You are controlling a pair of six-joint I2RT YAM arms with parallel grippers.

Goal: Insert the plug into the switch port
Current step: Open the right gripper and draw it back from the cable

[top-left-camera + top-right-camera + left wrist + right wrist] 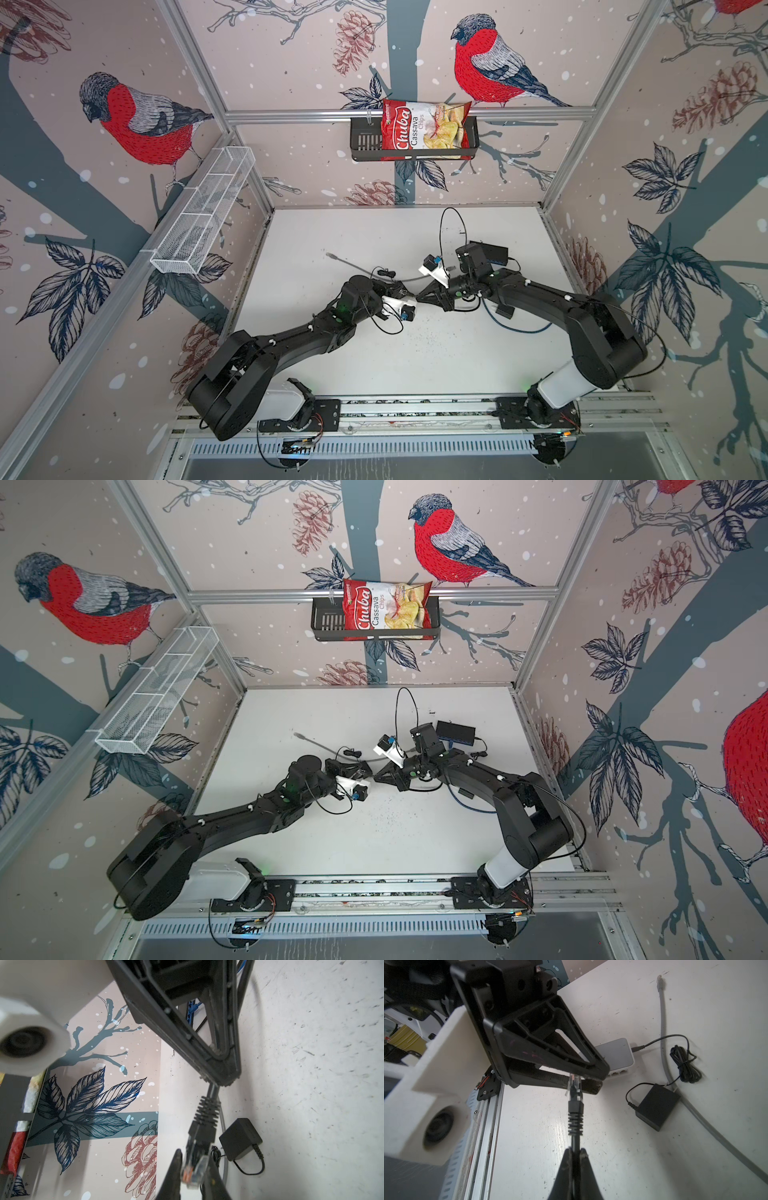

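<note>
Two grippers meet tip to tip near the middle of the table. My right gripper points to about 9 o'clock. It is pinched tight on a thin black cable, just behind the ribbed boot of the plug. The plug sticks out past my right fingertips, up off the table, with its clear tip toward 9 o'clock.

My left gripper points to about 3 o'clock. Its fingers are narrow and sit close on both sides of the plug's clear tip, so both of my grippers have the plug.

My right wrist view shows the switch, a small white box lying flat on the table just past my left gripper. Its ports show along one edge, and the plug is in none of them. I cannot find the switch in the top views.

At about 10 o'clock from the plug lies a black adapter with a bundled cord. A grey cable runs just beside it, with its loose end out at 10 o'clock.

At 2 o'clock sits a black box. At 12 o'clock, on the back wall, a chip bag stands in a black basket.
</note>
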